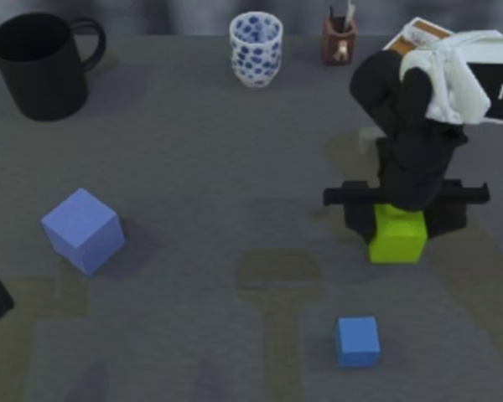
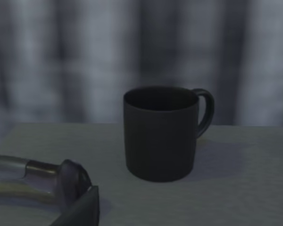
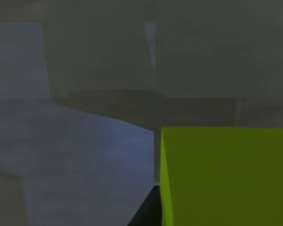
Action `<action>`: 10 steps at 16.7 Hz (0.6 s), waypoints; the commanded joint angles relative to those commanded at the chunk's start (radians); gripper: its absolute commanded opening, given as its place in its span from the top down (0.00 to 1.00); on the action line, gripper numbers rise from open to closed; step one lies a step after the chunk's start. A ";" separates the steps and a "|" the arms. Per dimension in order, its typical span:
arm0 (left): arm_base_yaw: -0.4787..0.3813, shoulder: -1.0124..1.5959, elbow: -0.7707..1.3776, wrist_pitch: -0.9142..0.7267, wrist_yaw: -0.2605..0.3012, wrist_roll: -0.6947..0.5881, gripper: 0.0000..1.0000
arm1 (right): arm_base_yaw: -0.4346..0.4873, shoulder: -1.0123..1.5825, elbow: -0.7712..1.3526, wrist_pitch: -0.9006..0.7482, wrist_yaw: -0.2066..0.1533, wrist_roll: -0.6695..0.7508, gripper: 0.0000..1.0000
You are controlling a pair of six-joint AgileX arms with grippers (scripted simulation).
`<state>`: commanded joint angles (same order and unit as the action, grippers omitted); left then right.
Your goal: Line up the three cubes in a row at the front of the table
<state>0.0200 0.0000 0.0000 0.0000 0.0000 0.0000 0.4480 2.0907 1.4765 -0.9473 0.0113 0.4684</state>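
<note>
Right arm's box [image 1: 496, 92] reads only "AC".

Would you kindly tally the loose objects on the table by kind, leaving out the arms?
Cubes: 3 - pale blue cube, green cube, small blue cube
Cups and mugs: 2 - black mug, blue-spotted white cup
Small brown holders: 1 - brown holder
Boxes: 1 - white box
Total: 7

Large pale periwinkle-blue cube [image 1: 83, 229]; lime-green cube [image 1: 398, 234]; small bright blue cube [image 1: 357, 341]; black mug [image 1: 38, 64]; white cup with blue spots [image 1: 256, 48]; dark grey table [image 1: 218, 167] with yellowish patches.
</note>
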 joint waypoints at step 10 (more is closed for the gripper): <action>0.000 0.000 0.000 0.000 0.000 0.000 0.00 | 0.020 -0.054 0.071 -0.123 -0.001 0.010 1.00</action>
<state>0.0200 0.0000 0.0000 0.0000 0.0000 0.0000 0.4682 2.0362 1.5474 -1.0702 0.0105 0.4783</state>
